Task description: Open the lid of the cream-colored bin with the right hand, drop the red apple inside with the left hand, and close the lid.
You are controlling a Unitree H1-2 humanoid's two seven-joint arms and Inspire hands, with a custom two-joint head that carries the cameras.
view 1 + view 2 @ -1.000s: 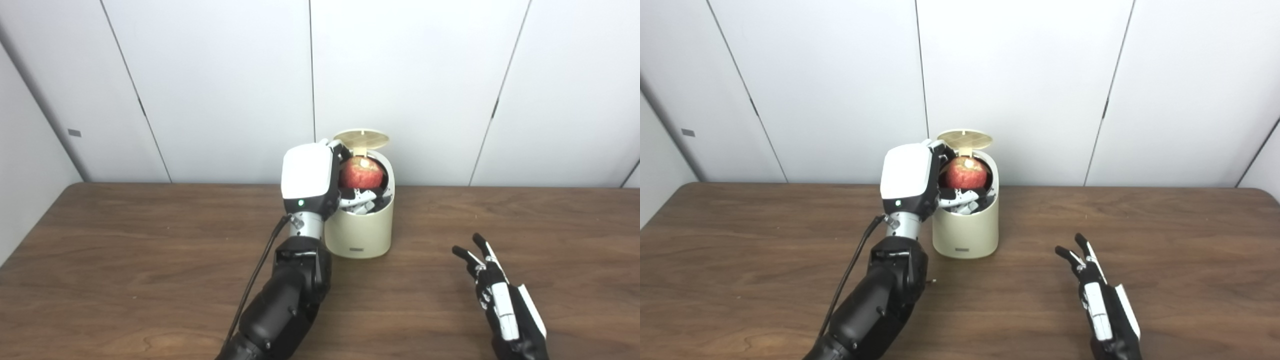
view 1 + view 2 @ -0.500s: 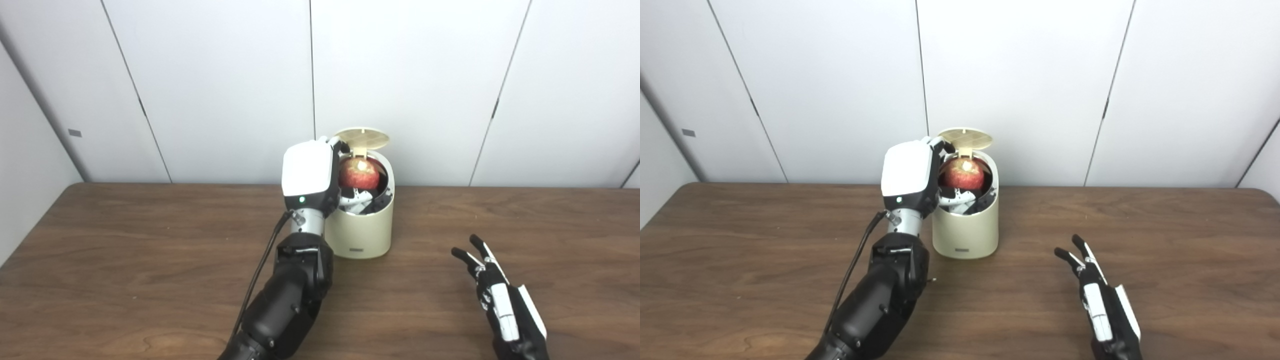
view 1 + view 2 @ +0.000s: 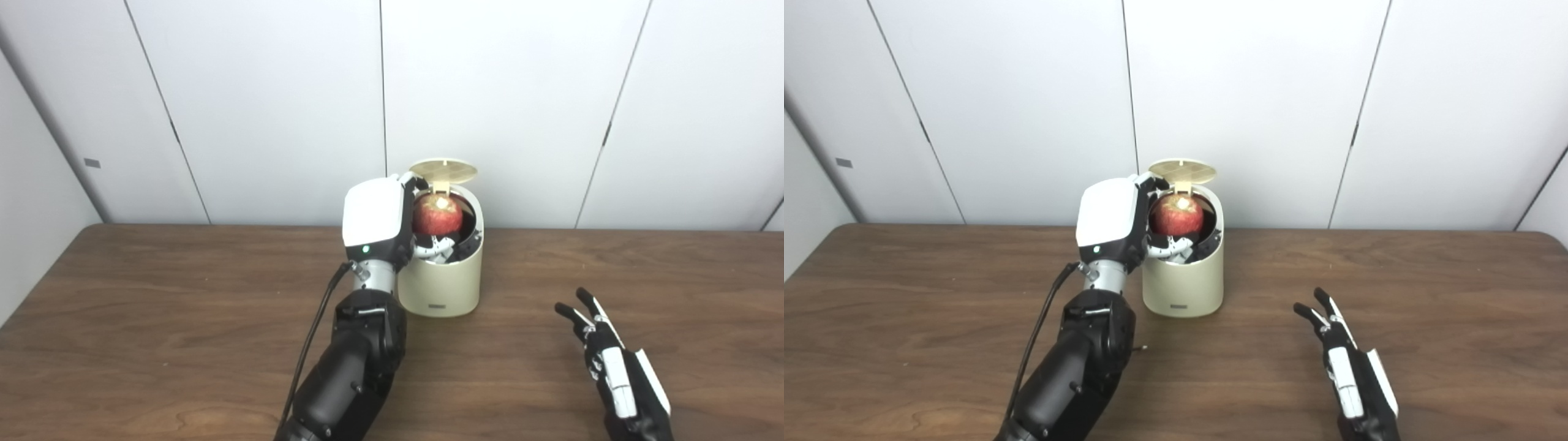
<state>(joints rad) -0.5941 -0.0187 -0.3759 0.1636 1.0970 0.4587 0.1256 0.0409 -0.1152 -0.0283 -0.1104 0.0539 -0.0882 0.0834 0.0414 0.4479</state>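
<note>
Red apple [image 3: 437, 215] sits in the left hand [image 3: 392, 226] at the bin [image 3: 442, 282] mouth, seemingly gripped; lid [image 3: 443, 170] up; right hand [image 3: 615, 367] rests apart, fingers spread, empty.

Looking like dark wood grain with a matt finish: the table [image 3: 153, 318]. Showing smooth cream plastic, softly satin: the bin [image 3: 442, 285] and its raised lid [image 3: 444, 169]. Gleaming a little on mottled red skin: the apple [image 3: 437, 215]. Wearing glossy white and black hard shells: the left hand [image 3: 383, 220] and right hand [image 3: 615, 370]. Appearing flat, matt white: the wall panels [image 3: 502, 92].
</note>
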